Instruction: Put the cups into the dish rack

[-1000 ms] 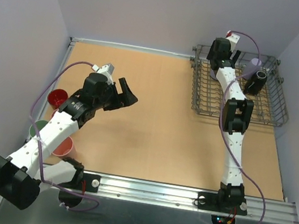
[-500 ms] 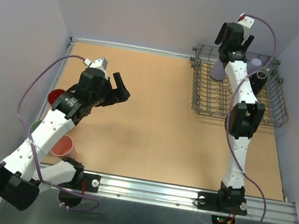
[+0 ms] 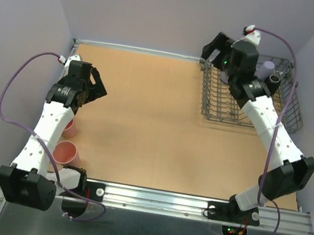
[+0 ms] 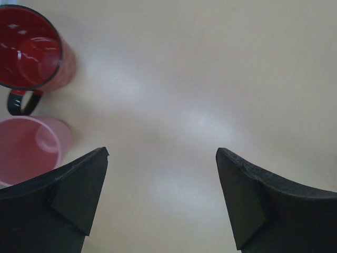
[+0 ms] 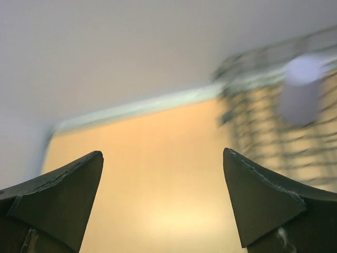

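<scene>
The place is a robotics lab test cell. A flat tan board surface (image 3: 162,124) is boxed in on its left, far and right sides by plain pale lavender wall panels (image 3: 180,13). A slotted aluminium rail (image 3: 161,201) runs along the near edge of the surface. Two white-and-black robot arms are bolted to it, the left arm (image 3: 50,127) and the right arm (image 3: 266,114), and loose purple cables (image 3: 2,96) trail from them. The household items sit like test props: a grey wire dish rack (image 3: 224,111) at the surface's far right corner and a pink tapered cup (image 3: 65,152) at its near left edge.
</scene>
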Robot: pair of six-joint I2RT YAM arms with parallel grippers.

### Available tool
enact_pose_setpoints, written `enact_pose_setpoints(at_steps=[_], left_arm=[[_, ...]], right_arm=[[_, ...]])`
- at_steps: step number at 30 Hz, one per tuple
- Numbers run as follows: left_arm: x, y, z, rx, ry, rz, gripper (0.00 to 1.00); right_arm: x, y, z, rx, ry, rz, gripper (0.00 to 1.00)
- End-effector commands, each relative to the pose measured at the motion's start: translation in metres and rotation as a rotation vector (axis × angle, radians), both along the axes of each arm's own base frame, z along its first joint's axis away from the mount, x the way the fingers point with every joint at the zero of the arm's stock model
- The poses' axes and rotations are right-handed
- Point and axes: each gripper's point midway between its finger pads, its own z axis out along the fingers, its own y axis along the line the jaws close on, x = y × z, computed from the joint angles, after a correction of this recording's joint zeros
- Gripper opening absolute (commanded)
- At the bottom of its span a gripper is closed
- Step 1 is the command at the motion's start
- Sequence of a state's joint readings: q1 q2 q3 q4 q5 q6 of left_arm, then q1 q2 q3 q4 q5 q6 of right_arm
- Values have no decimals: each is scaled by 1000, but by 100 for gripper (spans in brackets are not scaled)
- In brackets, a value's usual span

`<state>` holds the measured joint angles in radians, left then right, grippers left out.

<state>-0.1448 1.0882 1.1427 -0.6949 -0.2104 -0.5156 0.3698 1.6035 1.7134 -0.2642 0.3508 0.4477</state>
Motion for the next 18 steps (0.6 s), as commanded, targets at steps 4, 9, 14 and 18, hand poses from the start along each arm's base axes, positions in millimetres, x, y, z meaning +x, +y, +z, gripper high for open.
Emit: enact_pose_setpoints(at_steps=[4, 9, 14, 18], left_arm=[[39, 68, 1, 74, 21, 140, 94], [59, 114, -26, 125, 125, 250, 87], [60, 140, -37, 172, 178, 287, 87], [61, 156, -57, 188, 238, 300, 87]], right_arm=[[-86, 87, -50, 189, 183, 385, 100], [-118, 70, -53, 129, 211, 399, 100], [-134, 64, -53, 124, 224, 411, 100], [-141, 62, -61, 132, 242, 414, 100]])
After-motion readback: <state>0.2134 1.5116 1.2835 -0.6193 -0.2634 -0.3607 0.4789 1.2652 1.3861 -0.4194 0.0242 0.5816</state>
